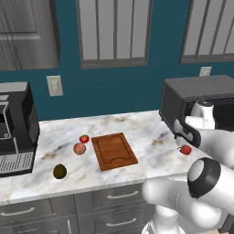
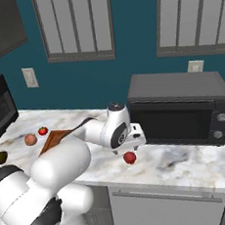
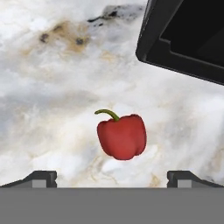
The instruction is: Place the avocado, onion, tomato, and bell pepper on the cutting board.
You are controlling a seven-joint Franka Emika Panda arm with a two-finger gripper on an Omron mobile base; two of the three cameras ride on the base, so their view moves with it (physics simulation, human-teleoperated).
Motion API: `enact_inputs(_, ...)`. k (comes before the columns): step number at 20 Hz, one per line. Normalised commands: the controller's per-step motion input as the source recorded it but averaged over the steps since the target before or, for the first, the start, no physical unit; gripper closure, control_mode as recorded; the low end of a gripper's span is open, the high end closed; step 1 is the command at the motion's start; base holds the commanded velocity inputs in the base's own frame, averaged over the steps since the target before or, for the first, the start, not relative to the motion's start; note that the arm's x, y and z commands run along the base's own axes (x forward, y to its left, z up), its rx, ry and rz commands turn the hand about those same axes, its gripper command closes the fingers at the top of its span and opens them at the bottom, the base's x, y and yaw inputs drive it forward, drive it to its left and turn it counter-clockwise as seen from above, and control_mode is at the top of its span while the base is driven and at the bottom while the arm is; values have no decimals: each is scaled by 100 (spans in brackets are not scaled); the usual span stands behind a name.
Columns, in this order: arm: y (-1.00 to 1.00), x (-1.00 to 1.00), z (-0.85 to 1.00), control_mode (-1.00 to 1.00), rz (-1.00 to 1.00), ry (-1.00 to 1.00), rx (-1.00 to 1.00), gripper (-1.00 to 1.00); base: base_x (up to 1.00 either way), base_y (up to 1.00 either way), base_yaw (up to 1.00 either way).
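Going left to right across the marble table [image 1: 137, 123]: the avocado [image 1: 60, 171] sits out near the front edge, then the onion [image 1: 79, 148] with the tomato [image 1: 84, 138] just behind it, both just beside the cutting board [image 1: 114, 151], which has nothing on it yet. Way over on the right, well apart from the board and close to the black toaster oven [image 1: 201, 98], is the bell pepper [image 3: 122, 136], lying on its side with the curved green stem pointing off to one side.

The gripper [image 3: 112, 177] hangs right over the pepper with its fingers [image 3: 41, 177] spread wide, nothing between them.

Handling-wise, the pepper looks light and hollow, fairly firm, but with glossy skin, so probably a bit slippery. Best bet is likely pinching across the fat lobed middle, not the stem, which looks too thin to hold. Being rounded, it could roll or squirt out if squeezed off-centre.
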Motion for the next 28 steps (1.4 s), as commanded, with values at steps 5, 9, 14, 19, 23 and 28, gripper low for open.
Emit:
enact_inputs(5, 0, 0, -18, -100, 0, 1, 0, -100, 0, 0, 0)
enact_inputs(9, 0, 4, -18, -100, 0, 2, 0, -100, 0, 0, 0)
enact_inputs(14, 0, 12, -14, -100, 0, 2, 0, -100, 0, 0, 0)
enact_inputs(19, -3, 12, -11, -100, 0, 0, 0, -100, 0, 0, 0)
enact_inputs(23, -5, 10, -13, -100, 0, 0, 0, -100, 0, 0, 0)
enact_inputs(28, -1, 8, -16, -100, 0, 2, 0, -100, 0, 0, 0)
